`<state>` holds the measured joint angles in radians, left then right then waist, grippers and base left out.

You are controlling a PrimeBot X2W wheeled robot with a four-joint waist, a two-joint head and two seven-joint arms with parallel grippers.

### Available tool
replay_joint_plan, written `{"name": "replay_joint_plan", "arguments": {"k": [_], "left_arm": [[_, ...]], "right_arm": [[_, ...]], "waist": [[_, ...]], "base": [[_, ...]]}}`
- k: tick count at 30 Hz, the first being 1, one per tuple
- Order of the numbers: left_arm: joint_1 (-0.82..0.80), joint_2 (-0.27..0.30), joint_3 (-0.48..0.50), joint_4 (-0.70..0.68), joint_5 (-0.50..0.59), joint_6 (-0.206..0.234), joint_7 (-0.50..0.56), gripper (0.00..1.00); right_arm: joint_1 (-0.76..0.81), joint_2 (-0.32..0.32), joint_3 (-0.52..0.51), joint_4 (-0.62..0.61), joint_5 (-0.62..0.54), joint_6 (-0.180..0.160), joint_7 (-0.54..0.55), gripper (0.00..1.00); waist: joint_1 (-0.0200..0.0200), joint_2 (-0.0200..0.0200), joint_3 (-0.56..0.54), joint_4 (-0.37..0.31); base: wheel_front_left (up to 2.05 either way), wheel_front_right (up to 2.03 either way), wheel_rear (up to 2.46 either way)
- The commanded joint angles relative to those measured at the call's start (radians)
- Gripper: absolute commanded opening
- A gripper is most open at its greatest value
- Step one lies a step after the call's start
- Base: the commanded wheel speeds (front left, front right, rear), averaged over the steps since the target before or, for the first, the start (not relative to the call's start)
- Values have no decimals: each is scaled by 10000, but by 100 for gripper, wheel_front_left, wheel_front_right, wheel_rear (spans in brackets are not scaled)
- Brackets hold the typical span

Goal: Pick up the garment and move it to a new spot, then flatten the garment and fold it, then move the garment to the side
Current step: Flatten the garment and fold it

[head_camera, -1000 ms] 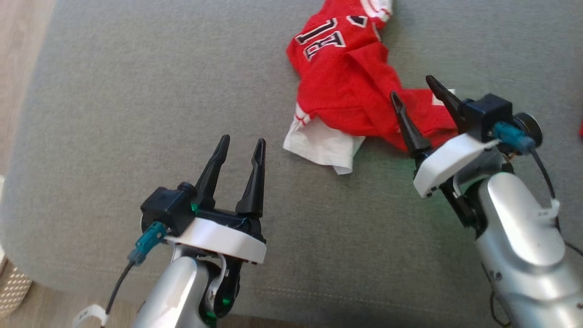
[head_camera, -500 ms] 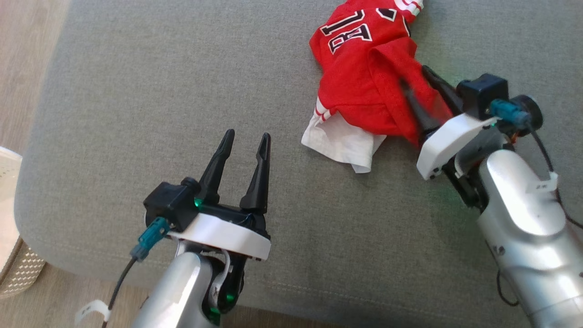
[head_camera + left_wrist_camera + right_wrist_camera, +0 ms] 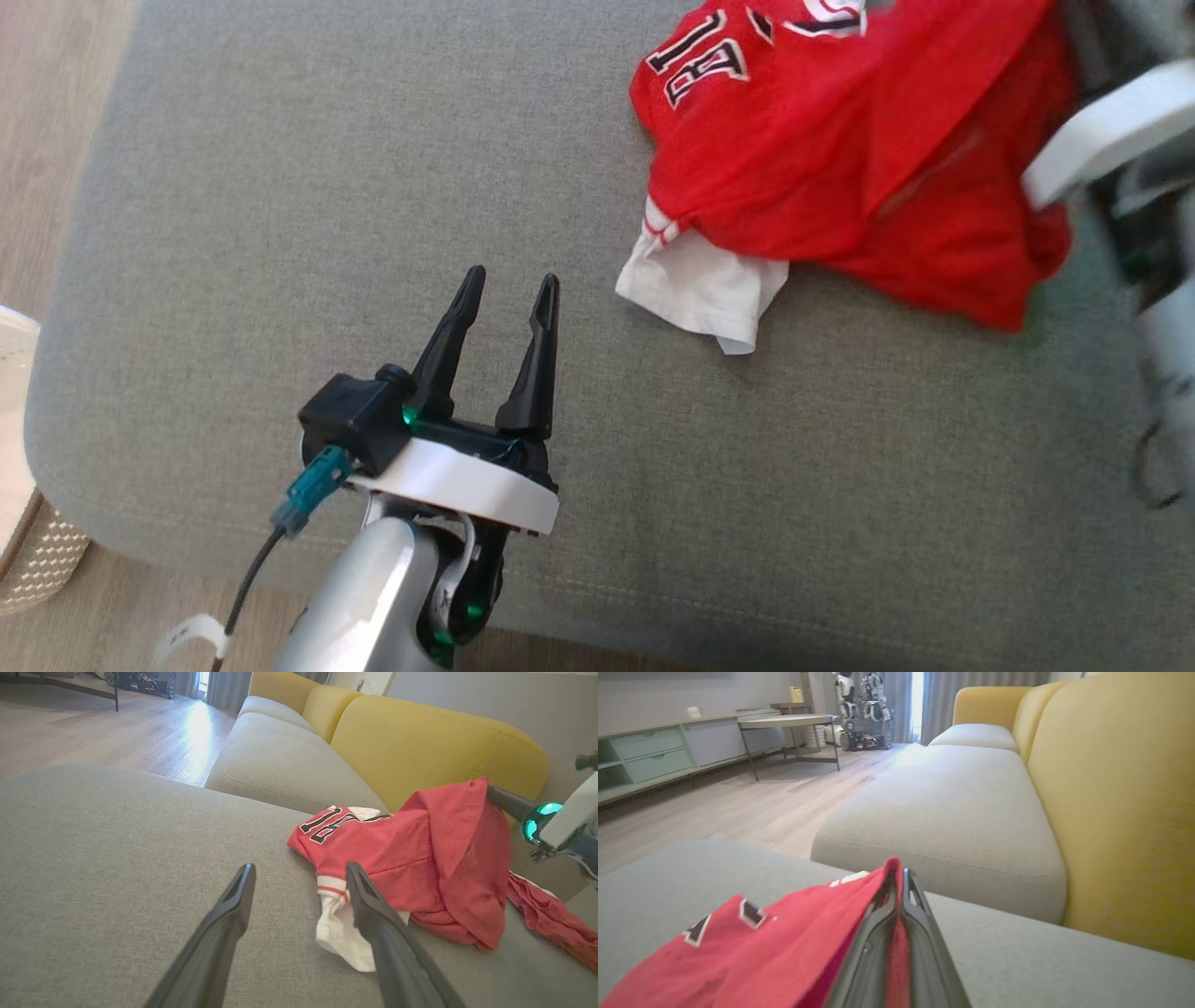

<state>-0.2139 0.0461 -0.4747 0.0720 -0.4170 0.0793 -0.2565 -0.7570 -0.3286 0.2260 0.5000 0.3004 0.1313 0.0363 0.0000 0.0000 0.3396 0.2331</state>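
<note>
**Jersey pinched for the lift**

Head view: the red garment (image 3: 840, 168) lies crumpled at the cushion's (image 3: 280, 187) far side. Our left end effector (image 3: 513, 275) hangs spread wide over the cushion's middle, idle. Left wrist: one fold rises off the cushion. Right wrist: our right end effector (image 3: 901, 877) is clamped on that fold, we judge to carry it.

place: I work in a home living room, seen from my right wrist | upper right: sofa (image 3: 952, 812) with grey seats, yellow back cushions (image 3: 1120, 788) | left: pale wood floor (image 3: 738, 802) | upper left: sideboard (image 3: 649, 751) with green drawers, round table (image 3: 784, 721) | top: curtains (image 3: 962, 700)
</note>
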Motion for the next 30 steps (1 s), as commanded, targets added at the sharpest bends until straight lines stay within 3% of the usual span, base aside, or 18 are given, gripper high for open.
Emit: {"name": "replay_joint_plan", "arguments": {"k": [1, 9, 16, 17, 18, 22, 30], "left_arm": [[-325, 41, 249, -297, -88, 49, -53, 100], [-448, 41, 191, -373, -120, -21, -53, 100], [-605, 41, 114, -409, -207, -63, -53, 100], [-618, 41, 104, -416, -217, -60, -53, 100], [-631, 41, 90, -420, -228, -59, -53, 100], [-668, 41, 47, -438, -276, -16, -53, 100], [-609, 41, 220, -287, -91, -7, -53, 100]], "right_arm": [[-452, -219, -108, -198, 71, -6, 125, 0], [-2082, -1612, -1074, 1063, -260, -6, 645, 0], [-3366, -2112, -1255, 2541, -951, -6, 718, 0], [-3461, -2120, -1254, 2767, -1103, -6, 774, 30], [-3530, -2130, -1289, 3056, -1235, -6, 900, 100], [-3614, -1960, -1123, 3758, -1582, -6, 962, 100], [-2957, -1161, -1147, 3964, -1418, -6, -268, 100]], "waist": [[0, 0, 39, -1], [0, 0, 396, 111], [0, 0, 704, 274], [0, 0, 745, 289], [0, 0, 776, 307], [0, 0, 834, 331], [0, 0, 371, -169]], "base": [[0, 0, 0], [0, 0, 0], [0, 0, 0], [0, 0, 0], [0, 0, 0], [0, 0, 0], [0, 0, 0]]}}
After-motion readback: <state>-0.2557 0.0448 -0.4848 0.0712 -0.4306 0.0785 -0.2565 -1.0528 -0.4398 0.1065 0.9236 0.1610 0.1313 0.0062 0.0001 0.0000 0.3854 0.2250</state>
